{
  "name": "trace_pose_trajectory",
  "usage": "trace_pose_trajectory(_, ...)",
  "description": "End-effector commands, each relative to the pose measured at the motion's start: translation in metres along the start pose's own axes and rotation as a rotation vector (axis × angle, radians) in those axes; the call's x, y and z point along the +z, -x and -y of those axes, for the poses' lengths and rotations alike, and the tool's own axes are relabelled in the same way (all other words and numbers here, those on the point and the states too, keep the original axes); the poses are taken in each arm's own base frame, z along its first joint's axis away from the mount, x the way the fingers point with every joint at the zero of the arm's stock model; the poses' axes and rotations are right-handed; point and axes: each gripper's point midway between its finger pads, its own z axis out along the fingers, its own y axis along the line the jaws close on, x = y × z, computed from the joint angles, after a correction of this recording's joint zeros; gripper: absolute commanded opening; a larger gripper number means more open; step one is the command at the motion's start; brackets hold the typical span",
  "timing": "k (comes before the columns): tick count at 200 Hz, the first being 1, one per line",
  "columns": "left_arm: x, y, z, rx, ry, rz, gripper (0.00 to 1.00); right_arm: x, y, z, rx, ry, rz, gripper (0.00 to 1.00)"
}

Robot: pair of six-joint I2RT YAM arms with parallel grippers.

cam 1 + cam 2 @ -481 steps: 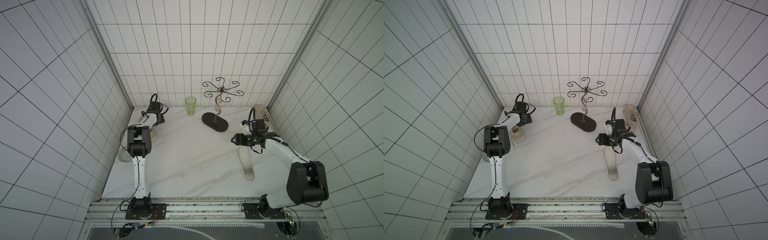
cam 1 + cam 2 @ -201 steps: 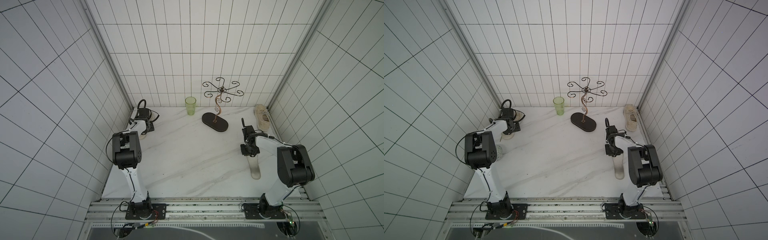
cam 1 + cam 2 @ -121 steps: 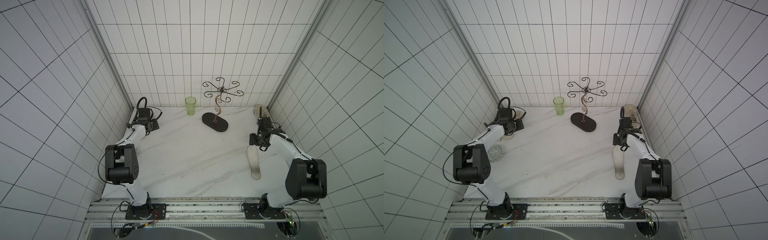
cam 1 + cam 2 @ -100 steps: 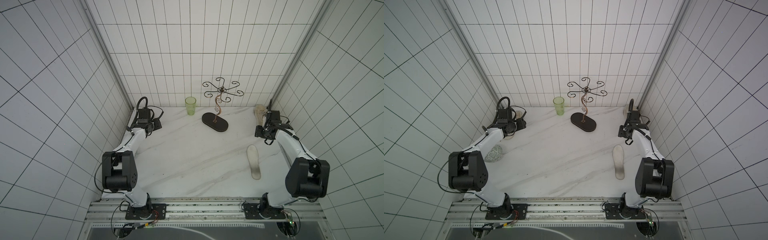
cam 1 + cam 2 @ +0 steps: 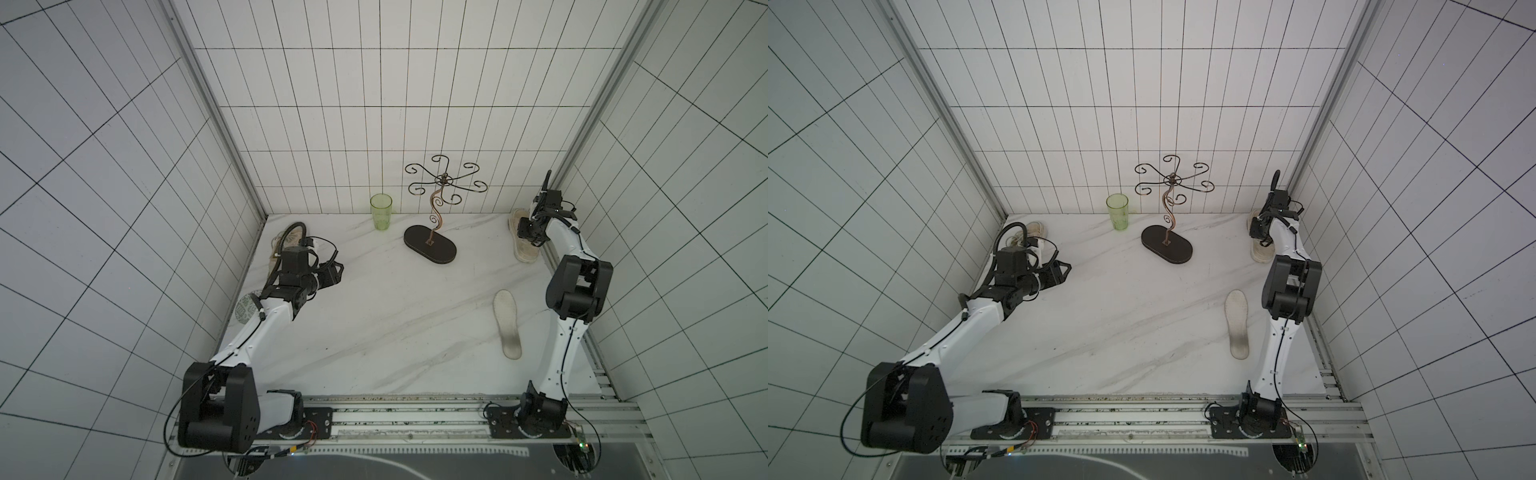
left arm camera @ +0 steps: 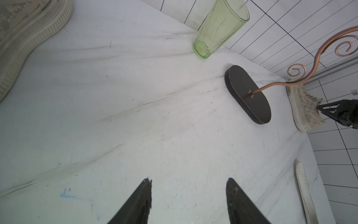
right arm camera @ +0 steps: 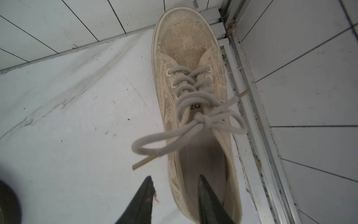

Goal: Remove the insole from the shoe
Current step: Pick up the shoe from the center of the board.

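A beige lace-up shoe [image 5: 524,249] [image 5: 1260,249] [image 7: 189,67] lies in the far right corner against the wall rail. My right gripper [image 5: 528,237] [image 5: 1259,235] [image 7: 175,177] hangs over its heel end, jaws apart. One finger [image 7: 205,192] is over the shoe's opening, the other outside the side wall, with a bare gap beside it. A white insole [image 5: 507,324] [image 5: 1237,324] [image 6: 306,194] lies flat on the table, apart from both grippers. My left gripper [image 5: 332,274] [image 5: 1061,272] [image 6: 188,181] stands open and holds nothing.
A second beige shoe [image 5: 286,243] [image 6: 23,38] lies at the far left. A green glass [image 5: 381,212] [image 6: 219,27] and a copper wire stand on a dark oval base [image 5: 430,248] [image 6: 248,97] are at the back. A small patterned round object [image 5: 247,311] sits by the left wall.
My right gripper has left the insole on the table and moved back to the shoe in the corner. The left arm has swung away from the left shoe toward the table's middle.
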Motion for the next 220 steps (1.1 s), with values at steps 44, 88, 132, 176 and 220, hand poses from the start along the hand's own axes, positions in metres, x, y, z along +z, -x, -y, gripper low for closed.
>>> trace_pose_trajectory(44, -0.011, -0.036, 0.015, 0.015, -0.077, -0.03, 0.62, 0.023, 0.0, 0.005, -0.061, -0.007, -0.032, 0.2)
trace_pose_trajectory(88, -0.011, -0.037, 0.014, 0.013, -0.065, -0.027, 0.62, 0.025, 0.002, -0.002, -0.059, 0.033, -0.024, 0.0)
trace_pose_trajectory(132, -0.011, -0.038, 0.014, 0.013, -0.068, -0.02, 0.62, -0.073, 0.048, 0.008, 0.002, -0.019, 0.157, 0.0)
trace_pose_trajectory(176, -0.01, -0.033, 0.02, 0.011, -0.085, -0.008, 0.63, -0.171, -0.005, -0.014, 0.033, 0.037, 0.146, 0.0)
trace_pose_trajectory(220, -0.009, -0.035, 0.025, 0.017, -0.105, -0.027, 0.62, -0.224, -0.11, -0.063, -0.047, 0.125, 0.062, 0.0)
